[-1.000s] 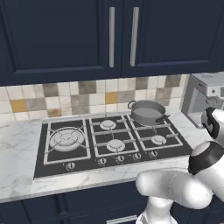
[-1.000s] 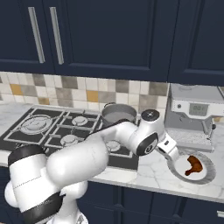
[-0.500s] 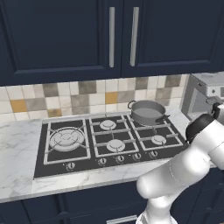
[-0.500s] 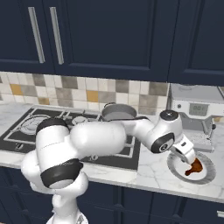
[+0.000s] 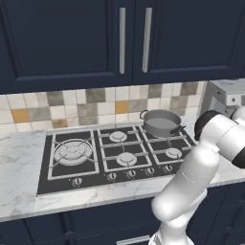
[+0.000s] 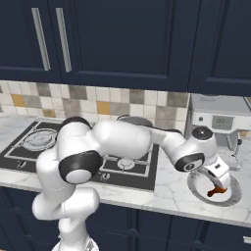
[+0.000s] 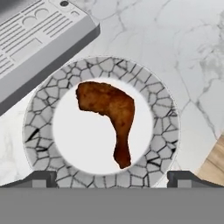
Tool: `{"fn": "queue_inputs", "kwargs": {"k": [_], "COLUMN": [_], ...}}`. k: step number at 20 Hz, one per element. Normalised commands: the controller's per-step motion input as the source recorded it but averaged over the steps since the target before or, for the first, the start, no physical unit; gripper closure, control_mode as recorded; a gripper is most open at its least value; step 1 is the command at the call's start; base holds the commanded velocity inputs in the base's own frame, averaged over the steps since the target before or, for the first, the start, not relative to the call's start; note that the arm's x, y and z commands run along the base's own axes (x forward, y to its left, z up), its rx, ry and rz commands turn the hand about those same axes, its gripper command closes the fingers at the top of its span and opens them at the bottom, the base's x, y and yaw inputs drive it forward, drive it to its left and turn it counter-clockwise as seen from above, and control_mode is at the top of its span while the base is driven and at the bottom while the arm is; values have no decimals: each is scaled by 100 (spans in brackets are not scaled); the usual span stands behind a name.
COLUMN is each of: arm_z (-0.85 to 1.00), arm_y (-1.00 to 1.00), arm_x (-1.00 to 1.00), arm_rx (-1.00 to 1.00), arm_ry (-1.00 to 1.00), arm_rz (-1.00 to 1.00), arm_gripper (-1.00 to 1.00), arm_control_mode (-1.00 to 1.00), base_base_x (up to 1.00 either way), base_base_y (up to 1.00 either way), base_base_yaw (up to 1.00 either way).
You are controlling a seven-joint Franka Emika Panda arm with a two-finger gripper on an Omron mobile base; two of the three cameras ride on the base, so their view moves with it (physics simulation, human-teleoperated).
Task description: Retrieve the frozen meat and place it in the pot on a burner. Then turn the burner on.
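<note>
I have shifted my gripper point(image 7: 112, 177) over from beside the plate; it now hangs directly above the frozen meat point(image 7: 111, 114), jaws spread wide and holding nothing. The meat lies below me on its plate point(image 7: 166, 127), so descent and grasp come next.

A white marble counter point(image 5: 24, 186) carries everything. Set into it is a black cooktop point(image 5: 115, 153), with a steel pot point(image 5: 161, 122) standing on its back right grate. To the right of the cooktop, a round plate point(image 7: 37, 140) with a grey cracked-pattern rim rests on the marble, just beside a grey coffee machine point(image 6: 218, 122). A wooden floor shows past the counter's front edge.
</note>
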Motion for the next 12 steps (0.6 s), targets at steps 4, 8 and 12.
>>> {"fn": "queue_inputs", "kwargs": {"k": [4,8,12], "arm_z": [-17,-29,-31], "arm_y": [-11,-4,0], "arm_x": [0,0,0], "arm_rx": [0,0,0], "arm_ry": [0,0,0], "arm_rz": [0,0,0], "arm_gripper": [-100,-100,-100], "arm_control_mode": [-100,-100,-100], "base_base_x": [0,0,0], "base_base_y": [0,0,0], "base_base_yaw": [0,0,0]}}
